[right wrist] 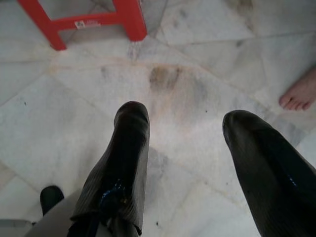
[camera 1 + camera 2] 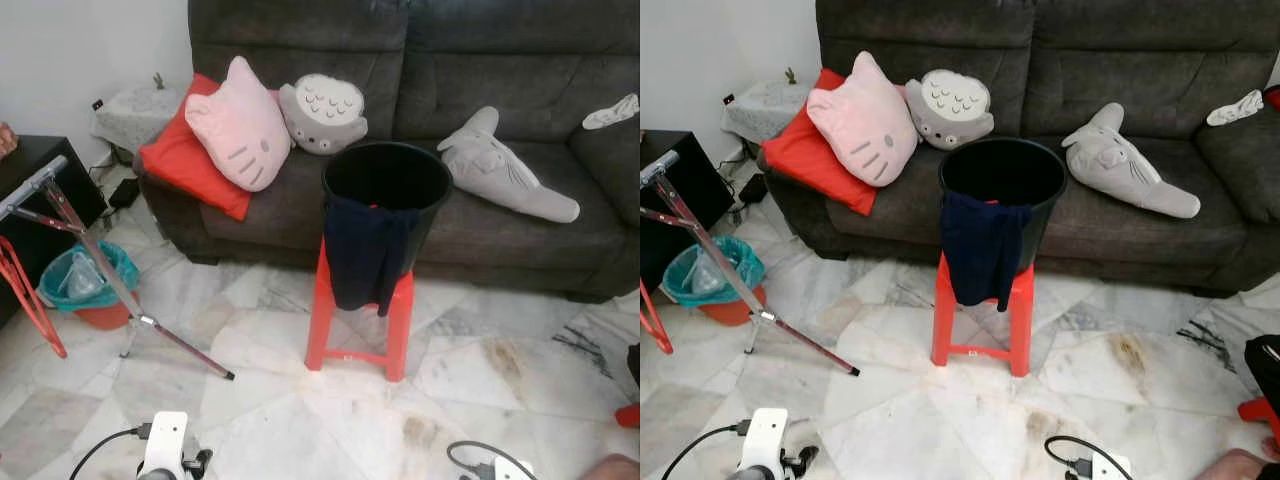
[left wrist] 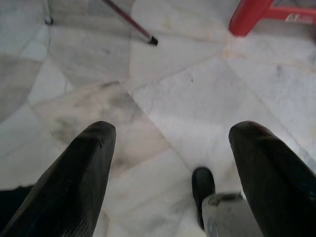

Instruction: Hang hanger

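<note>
A black bucket (image 2: 387, 185) stands on a red plastic stool (image 2: 360, 330) in front of the sofa. A dark navy garment (image 2: 365, 255) hangs over the bucket's front rim, with a small red bit showing at the rim. At the left, the silver and red legs of a drying rack (image 2: 90, 250) slant down to the floor. My left gripper (image 3: 173, 131) is open over bare marble floor, with the stool's foot (image 3: 256, 12) and a rack leg tip (image 3: 131, 22) ahead of it. My right gripper (image 1: 184, 116) is open too, well above the floor short of the stool (image 1: 89, 19).
A dark grey sofa (image 2: 520, 70) holds a red cushion, a pink cat cushion (image 2: 240, 125), a grey plush cushion and a grey shark toy (image 2: 500, 165). A teal-lined bin (image 2: 85, 280) and a black cabinet (image 2: 40, 200) stand left. A person's bare foot (image 1: 301, 91) is at my right.
</note>
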You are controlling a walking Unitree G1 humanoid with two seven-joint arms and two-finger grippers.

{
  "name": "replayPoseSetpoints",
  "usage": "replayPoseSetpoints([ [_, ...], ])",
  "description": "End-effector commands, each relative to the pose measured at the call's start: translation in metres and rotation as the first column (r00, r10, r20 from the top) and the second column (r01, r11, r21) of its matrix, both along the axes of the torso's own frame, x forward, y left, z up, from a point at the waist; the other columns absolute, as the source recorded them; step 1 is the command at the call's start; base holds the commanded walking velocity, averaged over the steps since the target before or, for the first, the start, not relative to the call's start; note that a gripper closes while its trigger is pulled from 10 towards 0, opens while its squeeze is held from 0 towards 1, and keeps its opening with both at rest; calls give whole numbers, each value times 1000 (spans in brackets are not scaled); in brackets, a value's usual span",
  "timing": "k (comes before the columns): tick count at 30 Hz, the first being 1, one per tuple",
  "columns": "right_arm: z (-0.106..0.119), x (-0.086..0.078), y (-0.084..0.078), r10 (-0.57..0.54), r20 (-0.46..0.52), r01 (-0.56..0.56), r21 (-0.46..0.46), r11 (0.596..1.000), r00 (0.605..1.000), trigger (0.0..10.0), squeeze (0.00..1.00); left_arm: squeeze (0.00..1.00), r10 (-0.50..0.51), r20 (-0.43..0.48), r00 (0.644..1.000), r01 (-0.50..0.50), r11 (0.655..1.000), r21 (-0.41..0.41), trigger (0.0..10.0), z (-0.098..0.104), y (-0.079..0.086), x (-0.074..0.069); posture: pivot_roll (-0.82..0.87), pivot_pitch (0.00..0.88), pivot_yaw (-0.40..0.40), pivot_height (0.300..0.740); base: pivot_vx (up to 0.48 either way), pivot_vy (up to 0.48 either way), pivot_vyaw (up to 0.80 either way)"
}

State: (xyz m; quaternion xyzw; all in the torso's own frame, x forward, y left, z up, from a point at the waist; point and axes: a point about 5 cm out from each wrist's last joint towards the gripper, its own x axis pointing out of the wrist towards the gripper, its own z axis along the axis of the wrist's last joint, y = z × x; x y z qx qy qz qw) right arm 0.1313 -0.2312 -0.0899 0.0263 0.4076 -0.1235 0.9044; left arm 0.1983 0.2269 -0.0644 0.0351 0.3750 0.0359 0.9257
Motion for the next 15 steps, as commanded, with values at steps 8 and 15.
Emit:
replayPoseSetpoints([
  [8, 4, 2, -1, -29, 71, 31, -31, 999, 997, 10000, 0, 0, -66, 290, 955, 57, 998, 41, 10000, 45, 3, 54, -1, 0, 28, 740, 0, 0, 0],
  [15, 60, 53, -8, 44, 529, 48, -160, 986, 848, 10000, 0, 0, -204, 491, 847, 172, 979, 110, 10000, 69, -12, 62, -5, 0, 28, 740, 0, 0, 0],
])
